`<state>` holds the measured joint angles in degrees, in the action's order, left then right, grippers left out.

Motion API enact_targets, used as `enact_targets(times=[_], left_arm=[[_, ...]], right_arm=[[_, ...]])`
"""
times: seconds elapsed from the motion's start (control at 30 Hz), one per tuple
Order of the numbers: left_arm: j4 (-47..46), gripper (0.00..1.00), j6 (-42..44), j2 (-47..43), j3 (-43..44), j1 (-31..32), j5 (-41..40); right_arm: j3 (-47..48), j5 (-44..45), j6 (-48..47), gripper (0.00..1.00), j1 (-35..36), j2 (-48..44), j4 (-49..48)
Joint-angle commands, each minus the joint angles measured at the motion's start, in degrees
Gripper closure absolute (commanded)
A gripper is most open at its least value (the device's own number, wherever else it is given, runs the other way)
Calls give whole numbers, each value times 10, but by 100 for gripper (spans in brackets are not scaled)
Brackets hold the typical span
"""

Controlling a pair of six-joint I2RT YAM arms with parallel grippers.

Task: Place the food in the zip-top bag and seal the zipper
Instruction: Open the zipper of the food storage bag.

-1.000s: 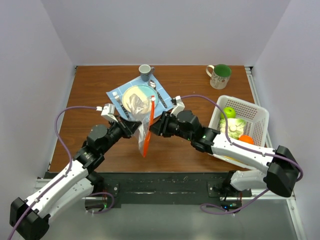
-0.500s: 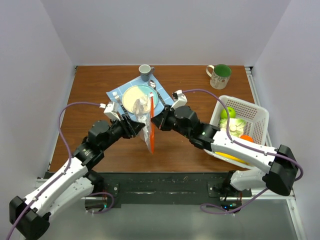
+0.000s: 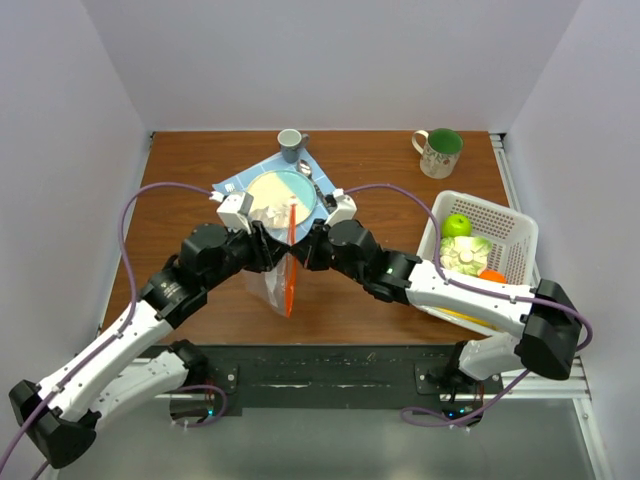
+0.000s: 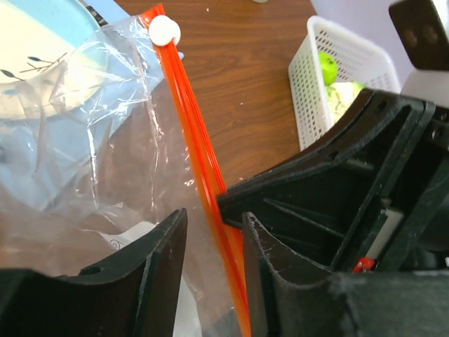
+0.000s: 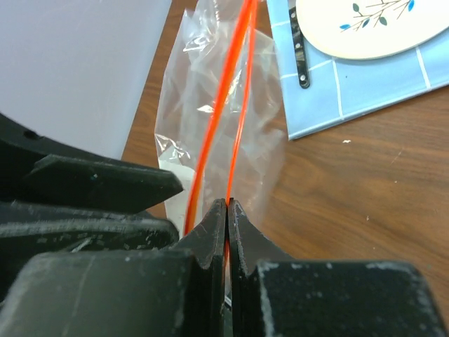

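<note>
The clear zip-top bag hangs between my two grippers over the table, its orange-red zipper running near-vertically. In the left wrist view the zipper and its white slider show. My left gripper is open, its jaws apart around the bag's mouth edge. My right gripper is shut on one lip of the zipper; the other lip bows away, so the mouth gapes. The food lies in the white basket: green apple, leafy piece, orange, banana.
A plate on a blue placemat with cutlery lies just behind the bag. A small cup and a green-lined mug stand at the back. Walls close in on both sides.
Both grippers have drawn closer together at the bag, up toward the plate. The bag has swung so the zipper now stands between them, a little further left.
</note>
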<state>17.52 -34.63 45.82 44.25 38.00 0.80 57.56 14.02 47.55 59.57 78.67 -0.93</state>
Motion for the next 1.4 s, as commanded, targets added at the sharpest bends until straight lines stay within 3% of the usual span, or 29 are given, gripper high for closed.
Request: enact_targets(times=[0.0,0.87,1.07,1.23,1.37], left_arm=[[53,56,54,6,59,21,-37],[134,50,87,70,121,114,-166],[150,64,75,67,123,117,-212],[160,96,55,68,123,117,-255],[185,100,34,53,131,117,-317]], right_arm=[[27,32,10,100,3,-10,-27],[29,13,48,100,3,-1,-73],[28,12,51,100,3,0,-70],[27,13,41,100,3,-5,-56],[36,47,22,100,3,-11,-2]])
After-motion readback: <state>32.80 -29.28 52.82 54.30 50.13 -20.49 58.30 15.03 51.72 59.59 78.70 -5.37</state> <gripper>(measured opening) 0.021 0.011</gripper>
